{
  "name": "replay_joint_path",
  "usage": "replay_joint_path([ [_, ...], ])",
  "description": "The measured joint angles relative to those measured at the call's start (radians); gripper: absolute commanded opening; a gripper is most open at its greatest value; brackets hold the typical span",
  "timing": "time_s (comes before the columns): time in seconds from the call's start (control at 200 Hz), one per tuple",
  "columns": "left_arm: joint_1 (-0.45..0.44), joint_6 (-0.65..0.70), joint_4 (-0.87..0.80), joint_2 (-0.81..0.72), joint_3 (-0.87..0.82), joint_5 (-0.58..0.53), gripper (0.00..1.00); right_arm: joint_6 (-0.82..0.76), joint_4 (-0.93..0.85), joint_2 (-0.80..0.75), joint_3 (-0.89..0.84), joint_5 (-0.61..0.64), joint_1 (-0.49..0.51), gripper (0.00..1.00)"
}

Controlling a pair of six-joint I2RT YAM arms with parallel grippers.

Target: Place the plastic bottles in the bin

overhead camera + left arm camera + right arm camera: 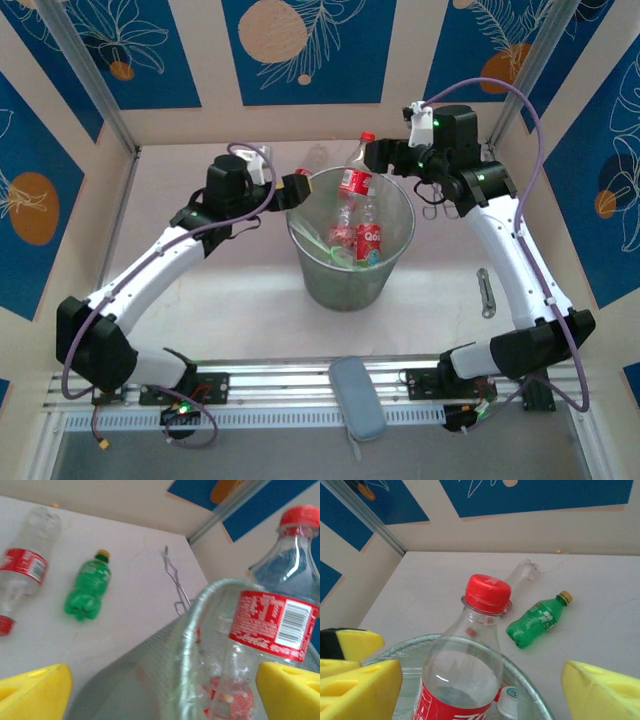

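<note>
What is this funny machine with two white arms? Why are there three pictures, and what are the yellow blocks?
It is a robot with two arms bolted to a table. One picture looks down from above. The other two come from cameras on the wrists; the yellow blocks are the fingers of the left gripper and the right gripper, both open. In the middle stands a bin with several bottles inside. A red-capped bottle pokes up above its rim, between the right gripper's fingers, which do not squeeze it. On the table behind lie a green bottle and a clear bottle with a red label, not yet put away.
</note>
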Motion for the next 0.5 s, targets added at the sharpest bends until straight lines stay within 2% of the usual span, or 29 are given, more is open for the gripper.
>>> replay_joint_path([
  [0.12,0.096,0.032,-0.042,-0.006,0.021,-0.012,0.96,0.014,-0.030,-0.018,0.000,-0.010,-0.051,0.89],
  [0.235,0.177,0.052,-0.046,0.044,0.033,-0.018,0.96,0.037,-0.052,-0.043,-0.012,-0.035,-0.150,0.89],
  [0.35,0.219,0.085,-0.053,0.215,0.113,-0.039,0.96,0.053,-0.071,-0.086,-0.052,-0.063,-0.232,0.90],
  [0.5,0.222,0.144,-0.064,0.457,0.252,-0.043,1.00,0.064,-0.108,-0.106,-0.084,-0.104,-0.291,0.89],
])
